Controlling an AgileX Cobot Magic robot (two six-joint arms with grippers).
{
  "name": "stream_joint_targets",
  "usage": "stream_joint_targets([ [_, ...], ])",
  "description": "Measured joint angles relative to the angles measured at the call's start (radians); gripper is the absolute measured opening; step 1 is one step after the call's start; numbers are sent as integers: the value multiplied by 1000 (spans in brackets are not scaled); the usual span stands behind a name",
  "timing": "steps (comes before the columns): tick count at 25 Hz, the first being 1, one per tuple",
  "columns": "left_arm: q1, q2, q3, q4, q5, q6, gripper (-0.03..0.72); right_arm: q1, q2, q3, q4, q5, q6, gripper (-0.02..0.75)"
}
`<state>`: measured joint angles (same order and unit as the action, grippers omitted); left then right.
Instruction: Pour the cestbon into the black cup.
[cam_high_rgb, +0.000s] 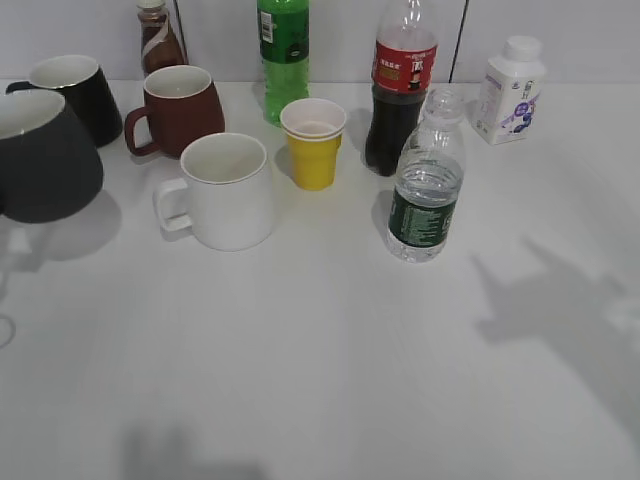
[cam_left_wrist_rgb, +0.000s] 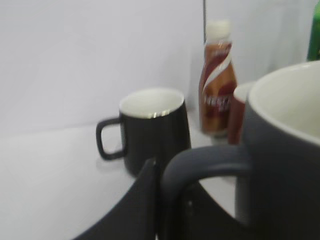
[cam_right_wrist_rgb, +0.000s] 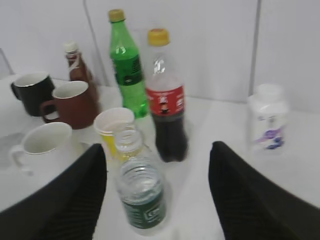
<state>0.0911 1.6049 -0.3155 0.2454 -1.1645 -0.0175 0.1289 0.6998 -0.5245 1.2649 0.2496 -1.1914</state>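
White worktop (cam_high_rgb: 330, 380), wall along its far edge.

Cestbon: clear ribbed plastic water bottle with dark green label (cam_high_rgb: 427, 180), uncapped, upright, right of centre, roughly half full. Just behind it, toward the far edge, stands the taller dark cola bottle with red label (cam_high_rgb: 400, 85). In the right wrist view the water bottle sits low between the two dark fingers (cam_right_wrist_rgb: 75, 195) of the right tool (cam_right_wrist_rgb: 157, 192); the fingers are spread wide, one to each side of the bottle and clear of it. The right tool does not appear in the exterior view.

Black cup: large matte charcoal-black mug with white interior (cam_high_rgb: 40, 155), at the left edge of the worktop. In the left wrist view it fills the right of the frame, its looped handle (cam_left_wrist_rgb: 200, 172) pointing toward the camera. One dark finger (cam_left_wrist_rgb: 137, 210) of the left tool lies just beside the handle loop; the tool is closed on the handle.

Others present:
- smaller glossy black mug (cam_high_rgb: 75, 90), far left corner
- dark red-brown mug (cam_high_rgb: 180, 110)
- white mug (cam_high_rgb: 225, 190), left of centre
- yellow paper cup (cam_high_rgb: 314, 143)
- green soda bottle (cam_high_rgb: 283, 55), far edge
- brown drink bottle with white swirl (cam_high_rgb: 158, 38), far edge
- small white bottle (cam_high_rgb: 510, 90), far right
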Motion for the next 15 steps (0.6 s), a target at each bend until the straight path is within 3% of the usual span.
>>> stream_joint_targets([
  [3, 0, -45, 0, 10, -1, -4, 37, 33, 112, 41, 399, -5, -383, 475],
  [5, 0, -69, 0, 11, -1, -6, 37, 41, 173, 69, 493, 34, -563, 464],
  [7, 0, -86, 0, 12, -2, -6, 37, 42, 220, 75, 495, 88, -629, 459],
  [10, 0, -97, 0, 29, -2, -7, 37, 54, 304, 50, 316, 97, -501, 449],
  [12, 0, -97, 0, 43, -2, -7, 37, 83, 363, 11, 61, 52, -233, 432],
  [15, 0, -97, 0, 65, -1, -7, 37, 141, 437, -45, -425, -25, 332, 411],
])
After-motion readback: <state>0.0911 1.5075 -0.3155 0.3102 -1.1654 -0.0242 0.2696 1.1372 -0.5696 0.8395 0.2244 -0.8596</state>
